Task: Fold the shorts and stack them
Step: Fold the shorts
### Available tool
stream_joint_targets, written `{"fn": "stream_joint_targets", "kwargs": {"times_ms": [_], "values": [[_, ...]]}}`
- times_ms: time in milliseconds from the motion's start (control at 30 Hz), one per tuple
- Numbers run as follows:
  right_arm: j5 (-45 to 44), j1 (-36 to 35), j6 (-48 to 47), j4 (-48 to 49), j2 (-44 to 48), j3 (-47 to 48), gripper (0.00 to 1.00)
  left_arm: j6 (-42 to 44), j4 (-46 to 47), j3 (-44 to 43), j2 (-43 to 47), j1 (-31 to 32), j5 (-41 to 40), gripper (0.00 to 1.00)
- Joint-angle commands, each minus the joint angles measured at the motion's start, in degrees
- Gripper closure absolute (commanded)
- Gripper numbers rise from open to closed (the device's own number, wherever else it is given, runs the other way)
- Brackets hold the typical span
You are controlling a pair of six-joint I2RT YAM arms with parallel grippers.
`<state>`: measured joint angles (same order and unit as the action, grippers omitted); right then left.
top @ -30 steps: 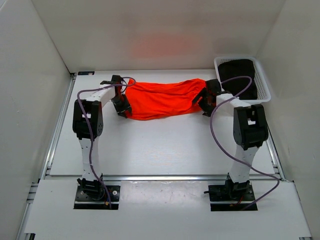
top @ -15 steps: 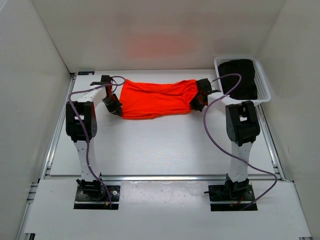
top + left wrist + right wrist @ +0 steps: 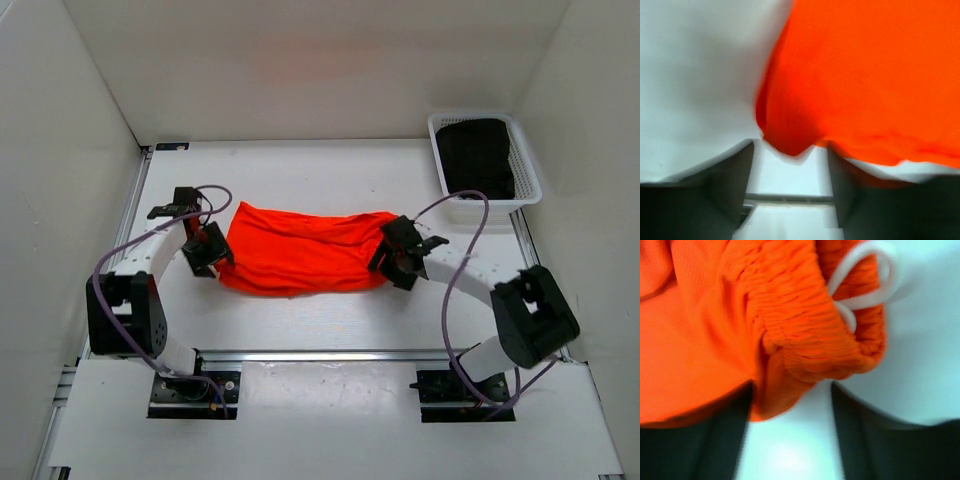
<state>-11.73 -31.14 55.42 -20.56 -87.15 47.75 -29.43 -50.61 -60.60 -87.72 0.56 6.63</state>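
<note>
Pincers bracket the shorts at mid-worktop, the left pincer at one short end and the right pincer at the other. From above we cannot make out the fingertips, which are covered by the wrist housings and the orange cloth. Both wrist views are blurred and cut the garment off at their edges.

In the left wrist view the fingers stand apart, with bare worktop between them and a corner of cloth dipping to the gap at their tips. In the right wrist view the fingers are likewise parted. The gathered waistband bunches just ahead of them, a fold of it reaches between the tips, and a white drawstring loops on top. We cannot tell whether cloth touches any finger.

The shorts lie with their long axis left to right, waistband toward the right arm. At far right, a white basket holds dark cloth.
</note>
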Motion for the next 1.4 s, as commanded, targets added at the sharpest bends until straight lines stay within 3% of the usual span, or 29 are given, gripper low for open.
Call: {"fn": "stream_joint_targets", "kwargs": {"times_ms": [0, 33, 133, 233, 267, 300, 367, 400, 433, 500, 533, 567, 600, 700, 767, 1067, 1200, 1233, 1333, 1367], "values": [[-7.15, -3.57, 0.66, -8.52, 7.95, -2.66, 0.16, 1.92, -1.58, 0.32, 5.45, 1.28, 2.32, 0.20], [-8.65, -4.63, 1.18, -10.36, 9.71, -3.44, 0.06, 1.92, -2.82, -1.17, 5.46, 3.12, 2.33, 0.00], [-14.88, -10.94, 1.18, -17.40, 18.39, -2.14, 0.01, 1.40, -6.33, -7.33, 5.98, 4.36, 1.12, 0.00], [-19.04, -13.24, -1.35, -19.43, 20.45, 0.93, 0.05, 0.87, -6.87, -12.43, 6.69, 5.07, -1.10, 0.00], [-19.64, -13.25, -2.41, -19.43, 20.45, 3.47, 0.25, 1.65, -6.35, -14.96, 5.56, 5.76, -1.10, 0.00], [-19.65, -13.25, -3.46, -18.22, 19.75, 4.97, 0.43, 2.70, -6.34, -16.47, 4.33, 5.77, -0.31, 0.13], [-18.87, -10.97, -9.52, -15.67, 15.02, 8.31, 0.93, 3.67, -5.73, -21.28, -0.94, 7.34, -0.31, 0.40], [-18.25, -9.83, -11.63, -15.65, 12.47, 13.46, 0.97, 4.29, -5.73, -23.06, -3.22, 7.35, -0.31, 0.52], [-17.37, -7.56, -14.17, -15.65, 6.27, 16.65, 0.98, 4.29, -5.73, -24.99, -5.51, 7.35, -0.83, 0.57], [-15.63, -5.26, -19.95, -18.46, 0.17, 25.93, 0.80, 5.08, -7.04, -30.60, -12.01, 7.35, -2.41, 0.46], [-15.61, -3.51, -21.56, -18.99, -4.90, 28.43, 0.72, 5.08, -7.57, -32.55, -13.86, 7.96, -3.89, 0.36], [-15.09, -2.71, -23.41, -18.99, -7.13, 30.46, 0.58, 5.08, -7.57, -34.31, -17.36, 7.97, -5.04, 0.20], [-15.08, -2.01, -24.73, -19.78, -9.15, 32.56, 0.49, 5.08, -8.53, -37.80, -19.05, 7.97, -6.27, 0.13], [-14.38, 0.72, -27.21, -21.02, -14.88, 37.15, 0.25, 5.08, -11.00, -42.83, -25.38, 8.50, -10.58, 0.09], [-12.72, 3.18, -27.73, -21.02, -16.20, 37.16, 0.21, 5.70, -11.78, -46.62, -28.19, 9.11, -12.60, 0.08], [-1.29, 11.18, -30.02, -14.25, -19.02, 34.07, 0.23, 6.93, -12.06, -56.11, -40.24, 9.11, -14.19, 0.05], [2.93, 12.41, -30.63, -12.93, -21.21, 34.60, 0.41, 6.93, -12.67, -59.28, -43.85, 9.11, -11.83, 0.21], [3.55, 12.41, -30.63, -12.93, -21.21, 34.61, 0.52, 6.93, -12.67, -59.28, -44.55, 9.11, -11.82, 0.36], [4.26, 12.41, -30.63, -11.70, -21.83, 34.61, 0.69, 6.93, -12.67, -59.28, -44.55, 8.59, -11.12, 0.72], [4.26, 12.41, -30.63, -11.70, -21.83, 34.08, 0.85, 6.93, -12.67, -59.28, -44.55, 8.58, -11.12, 0.90]]}}
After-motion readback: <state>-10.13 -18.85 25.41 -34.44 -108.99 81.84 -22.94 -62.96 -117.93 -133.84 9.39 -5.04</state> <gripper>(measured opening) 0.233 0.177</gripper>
